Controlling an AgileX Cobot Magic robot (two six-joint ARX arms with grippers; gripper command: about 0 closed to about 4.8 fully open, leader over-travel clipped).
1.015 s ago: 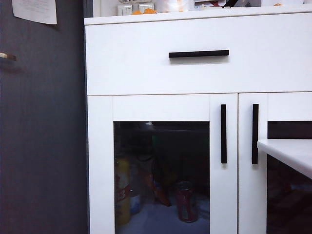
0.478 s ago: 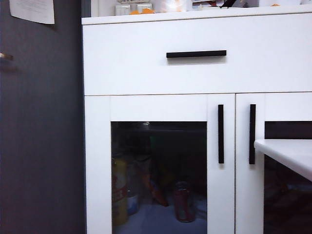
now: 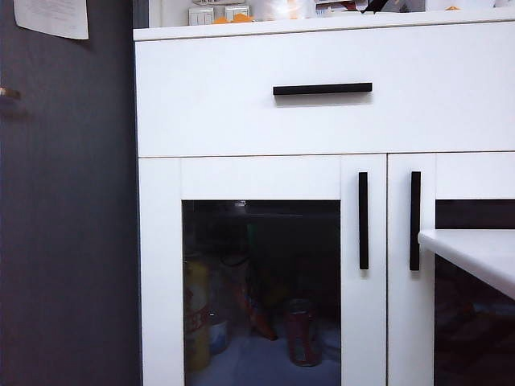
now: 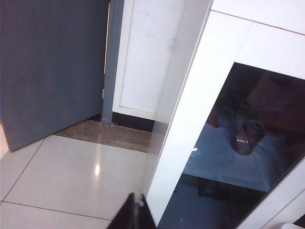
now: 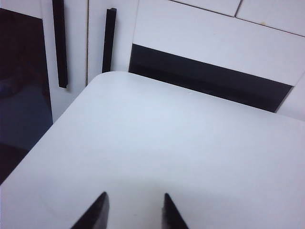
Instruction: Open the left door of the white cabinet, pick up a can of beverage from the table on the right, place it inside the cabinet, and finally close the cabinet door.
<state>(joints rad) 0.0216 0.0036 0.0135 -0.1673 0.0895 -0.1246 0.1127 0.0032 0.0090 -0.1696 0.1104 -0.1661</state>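
From the exterior view we see the white cabinet [image 3: 322, 121] with its left door [image 3: 261, 273] shut flush against the frame, the vertical black handle [image 3: 364, 220] on the edge where the two doors meet, which suggests it swings from its outer side. Through the dark glass a red can of beverage [image 3: 302, 332] already stands upright on the shelf inside, beside a yellow bottle [image 3: 196, 322]; we judge the closing of the door done, or all but done. A corner of the table [image 3: 475, 253] juts in from the right, in front of the right door. Neither arm shows in this view. A sheet of paper [image 3: 52, 18] hangs on the dark wall, and small items sit on the cabinet top; nothing on either can be read, and the can's label is too dim behind the glass to make out.

Over the left wrist view, the left gripper [image 4: 136, 217] shows only dark fingertips pressed together, clenched on nothing, hanging above the tiled floor [image 4: 71, 176] just off the cabinet's outer corner, clear of the door. The can [image 4: 247, 137] sits behind the pane.

Over the right wrist view, the right gripper [image 5: 132, 210] hovers above the bare tabletop [image 5: 181, 143], its jaws parted with nothing between them. No can lies on the part of the table we see, and no writing appears.
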